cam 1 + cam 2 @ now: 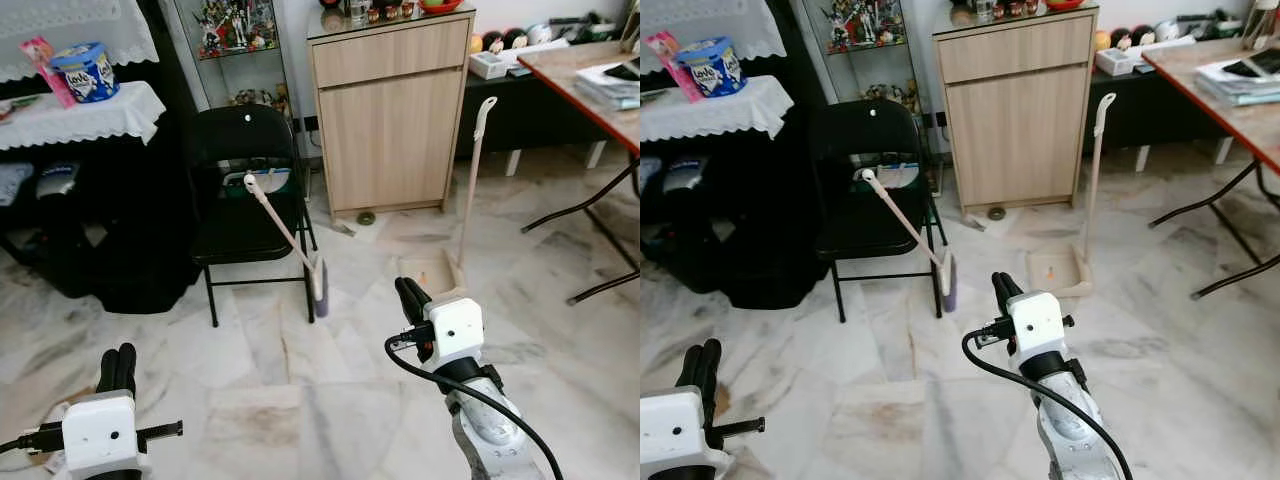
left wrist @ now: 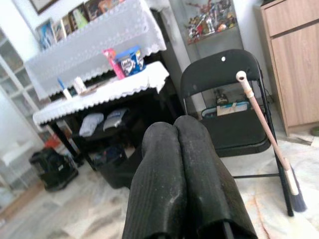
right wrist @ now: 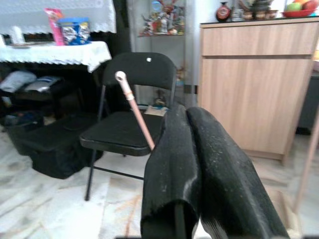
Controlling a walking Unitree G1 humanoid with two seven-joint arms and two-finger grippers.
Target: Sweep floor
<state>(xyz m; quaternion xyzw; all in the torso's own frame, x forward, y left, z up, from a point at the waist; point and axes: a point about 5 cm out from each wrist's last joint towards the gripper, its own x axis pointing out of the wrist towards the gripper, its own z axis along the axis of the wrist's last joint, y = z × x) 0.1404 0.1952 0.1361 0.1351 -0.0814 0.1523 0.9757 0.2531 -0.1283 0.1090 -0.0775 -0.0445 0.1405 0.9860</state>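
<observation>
A broom [image 1: 284, 232] with a pale pink handle and dark bristles leans against a black folding chair [image 1: 245, 190]; its brush rests on the marble floor. A beige dustpan [image 1: 430, 272] with a long upright handle [image 1: 472, 170] stands on the floor before the wooden cabinet [image 1: 390, 110]. My right gripper [image 1: 410, 295] is shut and empty, held well above the floor, short of the dustpan. My left gripper [image 1: 117, 367] is shut and empty too, at the left, well short of the chair. The broom handle [image 2: 264, 129] and chair show past the left fingers [image 2: 184, 179]; the right fingers [image 3: 209, 169] point between the chair [image 3: 134, 104] and the cabinet.
A dark table with white lace cloths [image 1: 80, 110] stands at the left, bags beneath it. A glass display shelf [image 1: 235, 40] sits behind the chair. A folding table [image 1: 590, 90] with black legs is at the right. Open marble floor [image 1: 300, 390] lies ahead.
</observation>
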